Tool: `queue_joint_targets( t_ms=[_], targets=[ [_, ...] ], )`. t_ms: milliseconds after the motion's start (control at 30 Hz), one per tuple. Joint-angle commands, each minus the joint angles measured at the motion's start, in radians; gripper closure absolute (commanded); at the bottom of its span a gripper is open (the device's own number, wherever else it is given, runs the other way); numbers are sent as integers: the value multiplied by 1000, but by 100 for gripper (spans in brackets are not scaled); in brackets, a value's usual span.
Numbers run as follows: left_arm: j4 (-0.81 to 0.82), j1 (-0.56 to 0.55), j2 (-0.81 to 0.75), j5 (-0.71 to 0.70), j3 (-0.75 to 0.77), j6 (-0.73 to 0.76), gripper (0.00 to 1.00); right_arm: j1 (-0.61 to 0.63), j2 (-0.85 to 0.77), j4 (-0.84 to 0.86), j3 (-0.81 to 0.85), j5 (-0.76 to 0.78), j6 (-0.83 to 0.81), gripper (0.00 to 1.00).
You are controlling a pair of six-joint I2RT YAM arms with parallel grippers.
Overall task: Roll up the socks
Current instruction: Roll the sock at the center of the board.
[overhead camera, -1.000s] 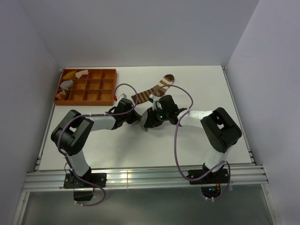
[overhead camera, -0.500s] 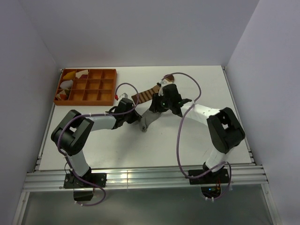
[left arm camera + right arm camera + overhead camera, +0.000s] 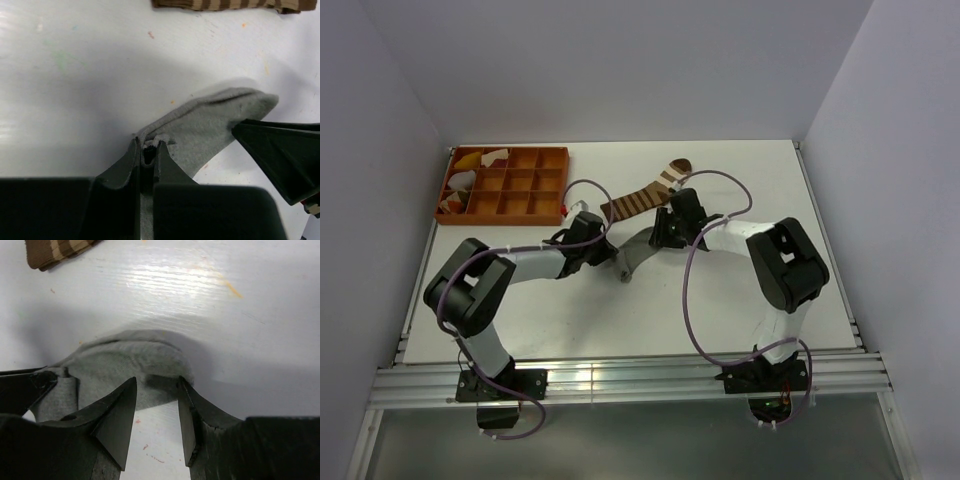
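Located at frame centre on white table (image 3: 720, 300): grey sock (image 3: 635, 255). Pinched at lower-left end by clenched left gripper (image 3: 148, 147); straddled at upper-right end by right gripper (image 3: 157, 382), jaws released. Just above: brown striped sock (image 3: 645, 195)

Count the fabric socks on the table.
2. The brown, white-striped fabric sock lies flat toward the far edge; the plain grey fabric sock lies nearer, one end pinched in the left gripper.
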Motion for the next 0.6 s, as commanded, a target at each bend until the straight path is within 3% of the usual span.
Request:
queue_joint_targets(
  t_ms=[0,200,400,567],
  targets=[
    [-144,28,-44,-131,-47,4,99,-51,-21,-102,-73,136,19,53],
    [-157,36,26,-60,2,30,100,-35,-110,-62,-92,90,-30,53],
    [-118,30,75,22,46,92,100,28,-258,36,-114,24,-180,53],
    [-144,30,89,39,66,110,100,220,-329,120,-145,108,-411,44]
  ],
)
